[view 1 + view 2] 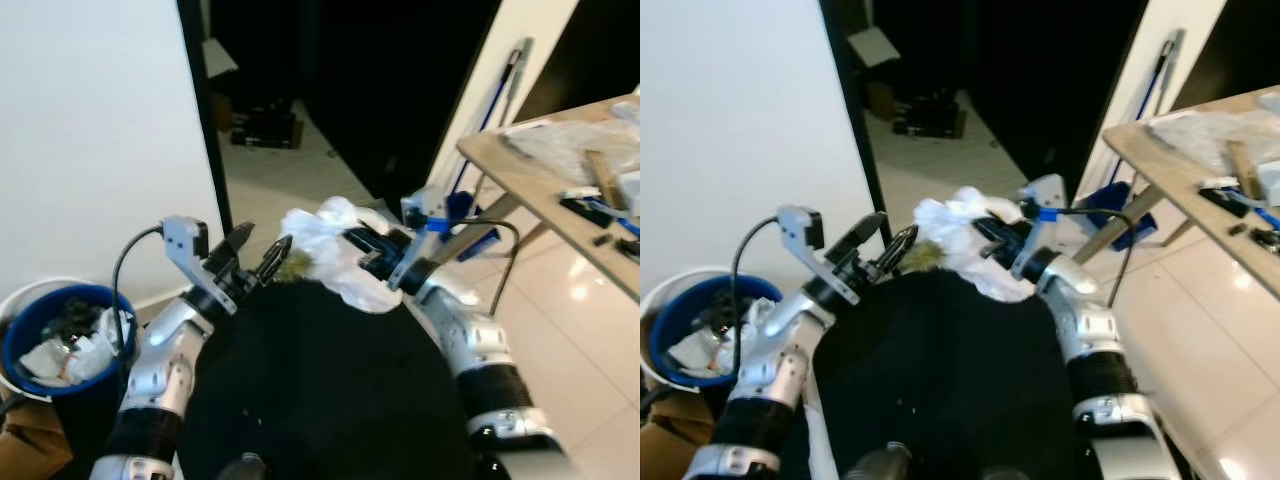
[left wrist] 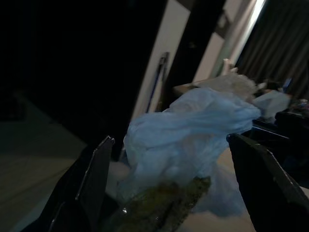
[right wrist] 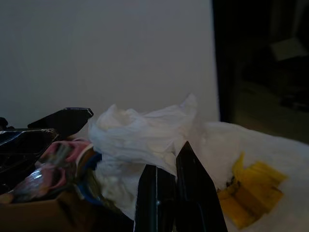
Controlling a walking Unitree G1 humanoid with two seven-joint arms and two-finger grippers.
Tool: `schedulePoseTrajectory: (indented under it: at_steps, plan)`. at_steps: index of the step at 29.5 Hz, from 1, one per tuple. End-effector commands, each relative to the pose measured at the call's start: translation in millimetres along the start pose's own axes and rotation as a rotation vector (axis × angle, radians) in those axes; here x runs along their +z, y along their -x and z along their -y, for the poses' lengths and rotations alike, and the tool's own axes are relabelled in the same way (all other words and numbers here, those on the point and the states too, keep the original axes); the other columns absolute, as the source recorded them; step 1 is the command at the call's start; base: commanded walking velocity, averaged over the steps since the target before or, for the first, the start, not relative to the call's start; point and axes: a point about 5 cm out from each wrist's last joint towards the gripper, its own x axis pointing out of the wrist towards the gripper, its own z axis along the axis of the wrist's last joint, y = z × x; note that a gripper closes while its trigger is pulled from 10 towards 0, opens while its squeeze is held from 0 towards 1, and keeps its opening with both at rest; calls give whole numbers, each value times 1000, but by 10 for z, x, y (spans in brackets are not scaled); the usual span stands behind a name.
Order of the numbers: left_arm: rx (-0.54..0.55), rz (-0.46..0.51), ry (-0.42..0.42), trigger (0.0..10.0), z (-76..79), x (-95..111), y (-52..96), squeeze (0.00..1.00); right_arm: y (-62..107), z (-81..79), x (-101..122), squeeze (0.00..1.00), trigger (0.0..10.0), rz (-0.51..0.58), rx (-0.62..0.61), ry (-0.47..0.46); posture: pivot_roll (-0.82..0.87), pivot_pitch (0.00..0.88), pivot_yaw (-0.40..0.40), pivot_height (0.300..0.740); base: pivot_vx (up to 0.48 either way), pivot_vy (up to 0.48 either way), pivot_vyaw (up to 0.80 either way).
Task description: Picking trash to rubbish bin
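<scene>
Ahead of our chest, the right gripper (image 1: 352, 240) pinches the white plastic-bag trash (image 1: 325, 252) aloft, the left gripper (image 1: 262, 252) spread beside it to assist, short of the blue rubbish bin (image 1: 20, 335) at our left.

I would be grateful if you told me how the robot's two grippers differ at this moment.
The right gripper has its fingers pinched shut on the crumpled white plastic bag; the left gripper is open, its fingers spread beside the bag without clamping it. Both are raised in front of the robot's chest, pointing toward each other.
</scene>
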Motion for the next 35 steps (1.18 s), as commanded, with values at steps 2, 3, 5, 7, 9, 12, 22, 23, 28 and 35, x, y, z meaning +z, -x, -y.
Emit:
schedulePoseTrajectory:
  at_steps: [2, 3, 5, 7, 9, 12, 22, 23, 28, 35]
  plan:
    - [-7, -6, 9, 10000, 13, -24, -13, 0, 38, 37, -5, 0, 10000, -1, -17, 4, 8, 0, -22, 740, 0, 0, 712]
    - [-7, -6, 9, 10000, 13, -24, -14, 0, 37, 37, -5, 0, 10000, -1, -17, 4, 8, 0, -22, 740, 0, 0, 712]
    - [-7, -7, 9, 10000, 13, -25, -14, 0, 37, 38, -7, 0, 10000, -1, -16, 4, 8, 0, -22, 740, 0, 0, 712]
    - [-7, -7, 9, 10000, 11, -22, -19, 0, 34, 42, -4, 0, 10000, 0, -16, 4, 7, 0, -22, 740, 0, 0, 712]
    - [-8, -8, 9, 10000, 11, -21, -21, 0, 33, 44, -3, 0, 10000, 0, -16, 4, 7, 0, -22, 740, 0, 0, 712]
    - [-9, -9, 10, 10000, 9, -19, -24, 0, 30, 45, 0, 0, 10000, 0, -16, 5, 8, 0, -22, 740, 0, 0, 712]
    - [-11, -7, 11, 10000, 13, -13, -31, 0, 30, 49, 6, 0, 10000, 1, -14, 7, 7, 0, -21, 740, 0, 0, 712]
    - [-11, -7, 12, 10000, 14, -13, -32, 0, 31, 49, 7, 0, 10000, 1, -14, 7, 7, 0, -21, 740, 0, 0, 712]
    - [-11, -7, 12, 10000, 13, -12, -35, 0, 29, 50, 8, 0, 10000, 2, -14, 7, 7, 0, -21, 740, 0, 0, 712]
    - [-11, -8, 12, 10000, 11, -12, -34, 0, 28, 50, 8, 0, 10000, 1, -14, 7, 7, 0, -21, 740, 0, 0, 712]
